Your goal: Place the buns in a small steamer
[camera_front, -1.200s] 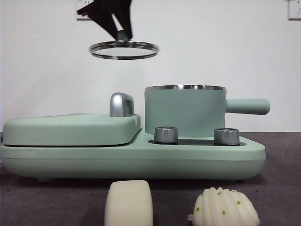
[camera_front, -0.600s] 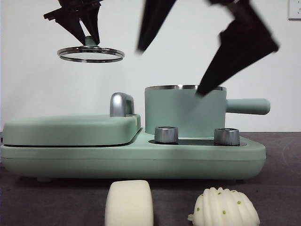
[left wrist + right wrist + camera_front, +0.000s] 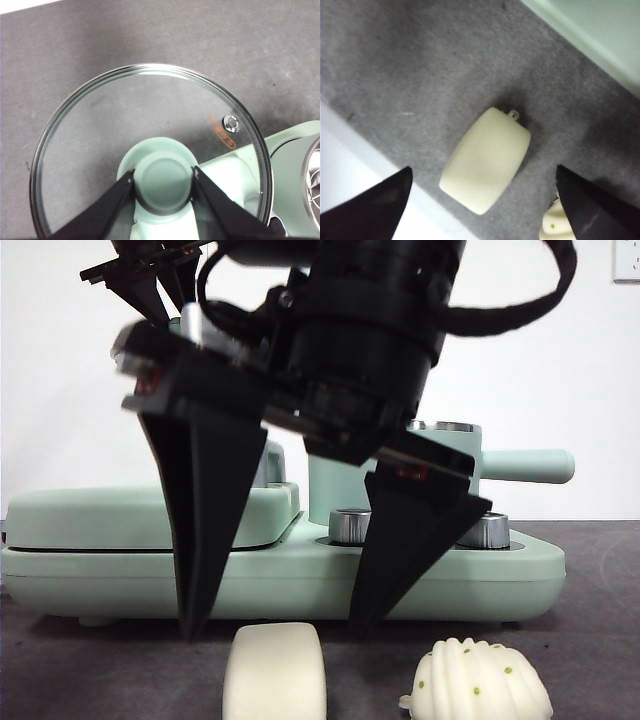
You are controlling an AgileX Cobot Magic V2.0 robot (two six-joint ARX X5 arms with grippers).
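The smooth cream bun (image 3: 274, 675) and the white ridged bun with green dots (image 3: 478, 685) lie on the grey table in front of the appliance. My right gripper (image 3: 275, 632) is open, its jaws straddling the cream bun just above it; the right wrist view shows the gripper (image 3: 484, 169), that bun (image 3: 486, 160) and an edge of the ridged bun (image 3: 560, 227). The small steamer (image 3: 525, 466) is mostly hidden behind this arm and has no lid on. My left gripper (image 3: 164, 175) is shut on the knob of the steamer lid (image 3: 150, 115), held high at the left (image 3: 150, 280).
The flat mint-green grill plate (image 3: 90, 515) sits left of the steamer on the shared base (image 3: 100, 580), with two steel knobs (image 3: 488, 530) in front of the steamer. The table's front edge (image 3: 350, 170) runs close beside the cream bun.
My right arm has come down from the top of the front view, open jaws now around the cream bun. My left gripper has carried the lid further left.
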